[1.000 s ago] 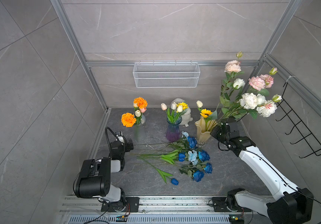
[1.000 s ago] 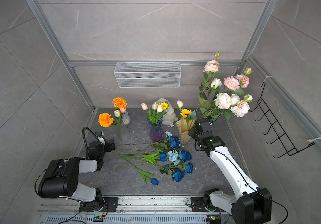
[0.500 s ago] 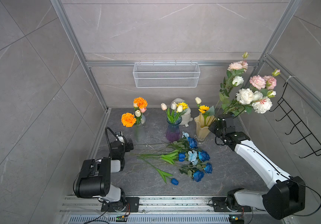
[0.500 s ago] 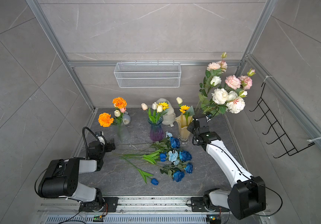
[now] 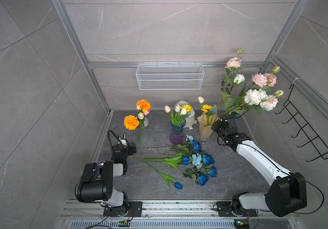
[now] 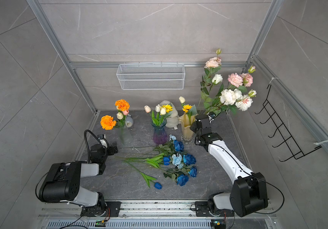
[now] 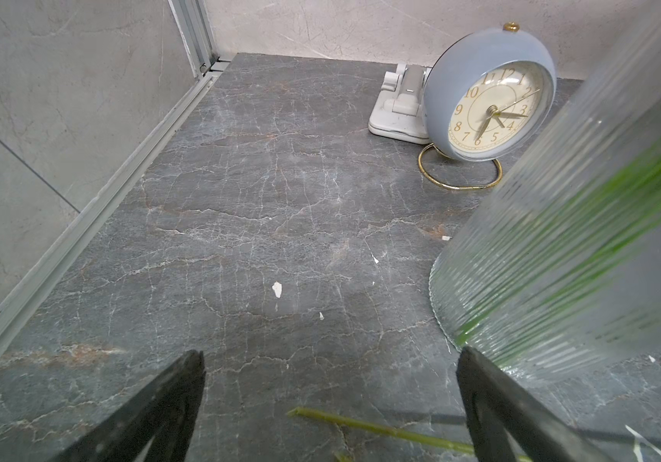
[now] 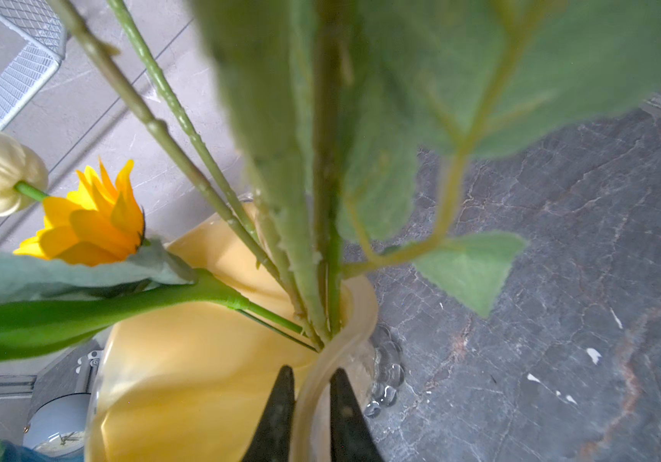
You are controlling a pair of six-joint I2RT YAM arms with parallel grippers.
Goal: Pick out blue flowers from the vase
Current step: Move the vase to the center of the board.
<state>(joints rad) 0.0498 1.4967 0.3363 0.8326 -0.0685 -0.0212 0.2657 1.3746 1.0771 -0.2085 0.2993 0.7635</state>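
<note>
Gripping the rim of the yellow vase (image 8: 201, 352) with the right fingers (image 8: 281, 408): closed narrow, with the rim wall pinched between the two black tips. Probably done to move the vase toward the back wall, with the tall pink and white flowers (image 5: 256, 97) leaning far out to one side and able to tip it. Cannot tell for sure whether one of their stems is caught too. As far as visible, just in front of the tips and not between them.

Holding the left fingers (image 7: 177, 400) spread wide and empty, low over the counter (image 5: 234, 178), just beside the ribbed glass vase (image 7: 560, 240) with the orange flowers (image 5: 131, 122). Between them only a loose green stem end (image 7: 361, 426), flat on the counter, not grasped. Looks like a resting pose, out of the way of the other arm.

Lying on the counter, in a loose heap in front of the purple vase (image 5: 177, 134) and the yellow one: the blue flowers (image 5: 197, 158), heads together, stems pointing toward the left arm. A little apart, nearer the front edge: one small blue bud (image 5: 178, 185). Put there, most likely, to separate the picked ones from the rest. No blue head found standing in any vase in both top views, so judged finished or nearly so.
</note>
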